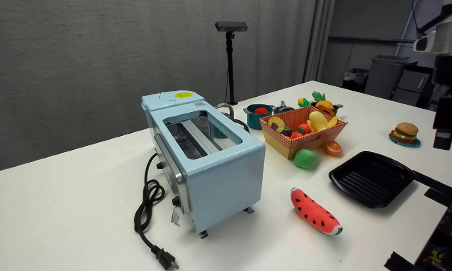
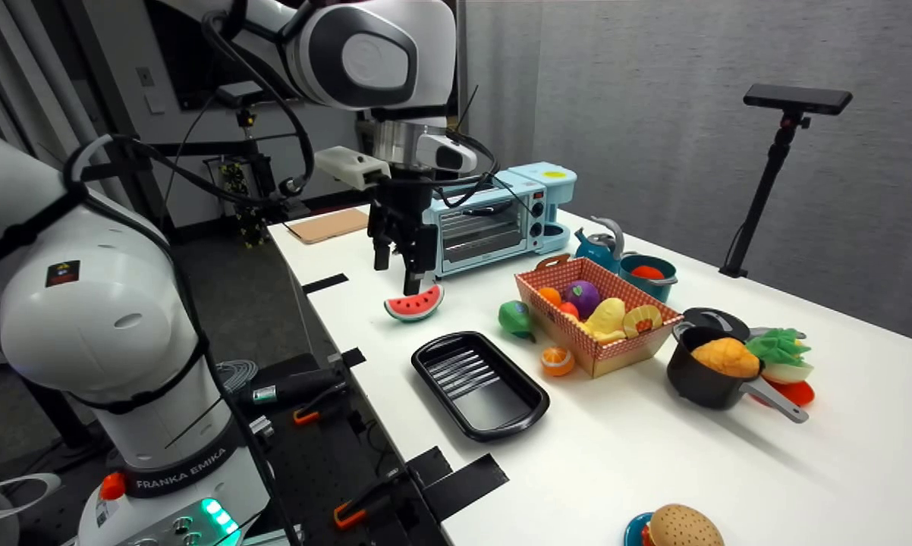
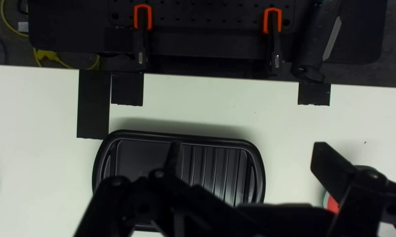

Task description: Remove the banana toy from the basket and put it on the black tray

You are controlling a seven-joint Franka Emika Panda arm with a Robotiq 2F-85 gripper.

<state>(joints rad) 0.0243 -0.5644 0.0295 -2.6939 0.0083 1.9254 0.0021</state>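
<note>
Banana toy [image 2: 611,335], basket's [image 2: 629,352] five o'clock in an exterior view, seemed light, firmish, best pinched mid-curve; pincer [image 3: 247,145] was spread.

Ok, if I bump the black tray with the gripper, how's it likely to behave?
The black tray would probably slide rather than tip, being broad and low. It looks stiff, given its raised rim and ridges. Its glossy surface suggests it may be slippery to grip.
</note>
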